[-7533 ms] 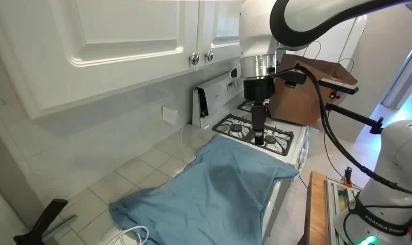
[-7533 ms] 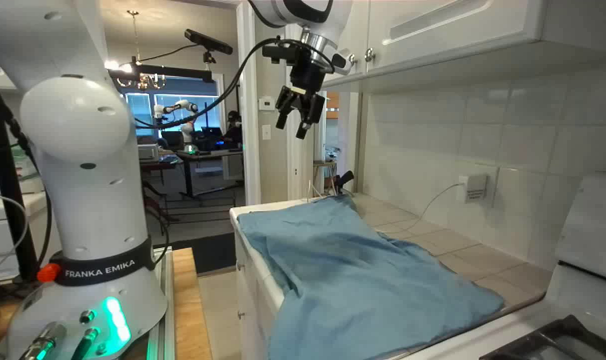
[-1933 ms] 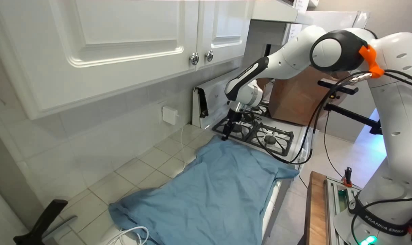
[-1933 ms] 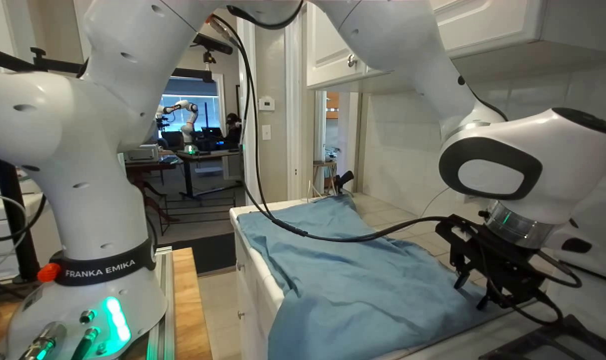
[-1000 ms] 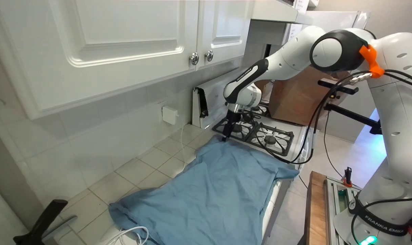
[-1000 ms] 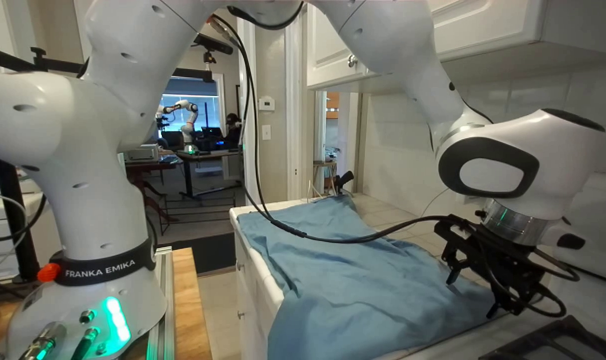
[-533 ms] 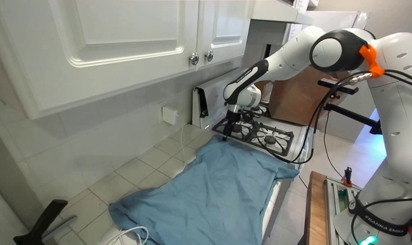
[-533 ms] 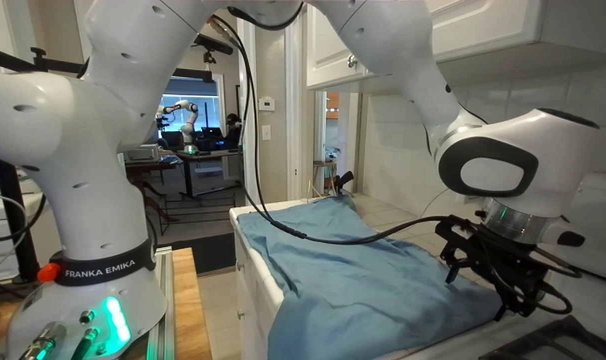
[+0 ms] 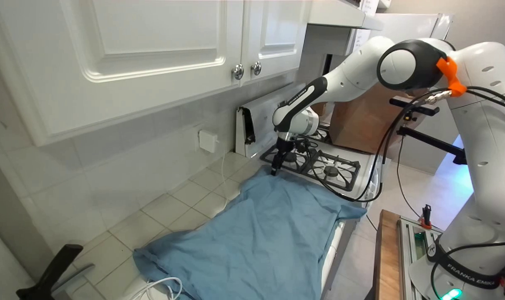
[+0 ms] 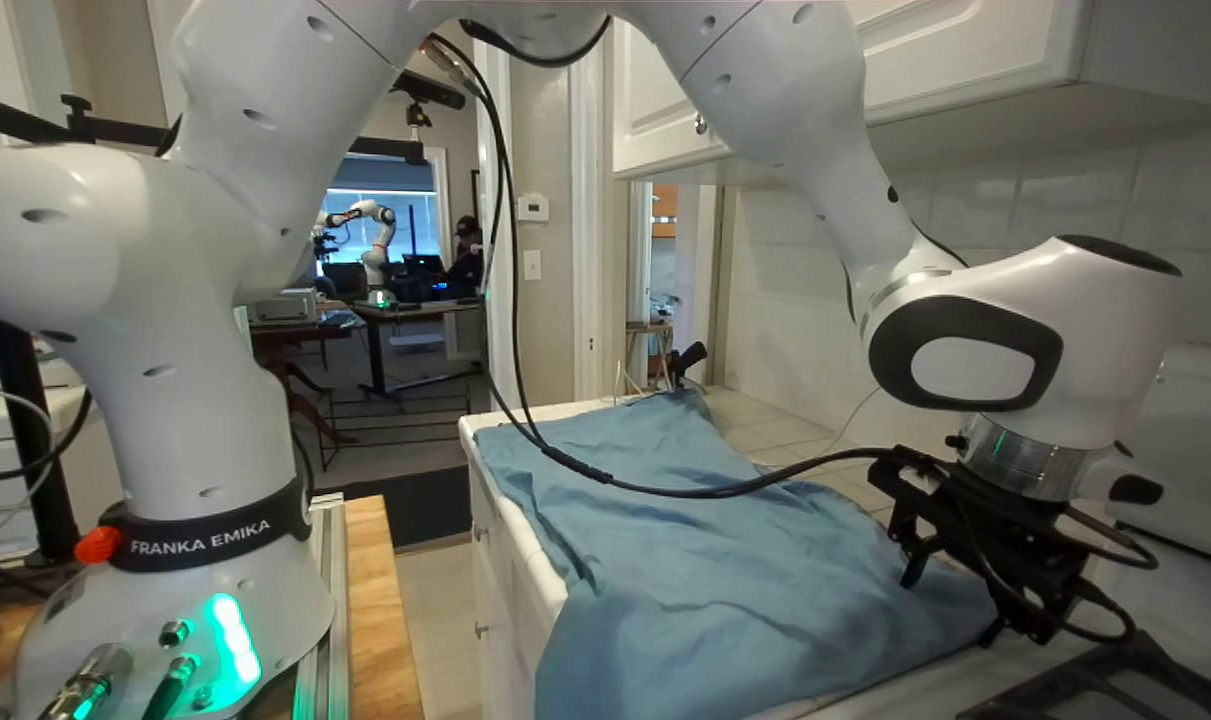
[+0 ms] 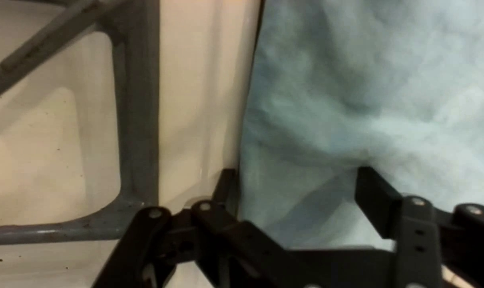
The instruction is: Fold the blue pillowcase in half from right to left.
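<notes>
Base band (image 10: 203,540) reads FRANKA EMIKA in both exterior views. End effector (image 11: 296,172) jaws apart at the edge of the blue pillowcase (image 9: 260,241); contact hard to tell.

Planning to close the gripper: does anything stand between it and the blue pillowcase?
Nothing visible: in the wrist view, the open gripper has uncovered blue pillowcase between its jaws; the stove grate lies to one side.
</notes>
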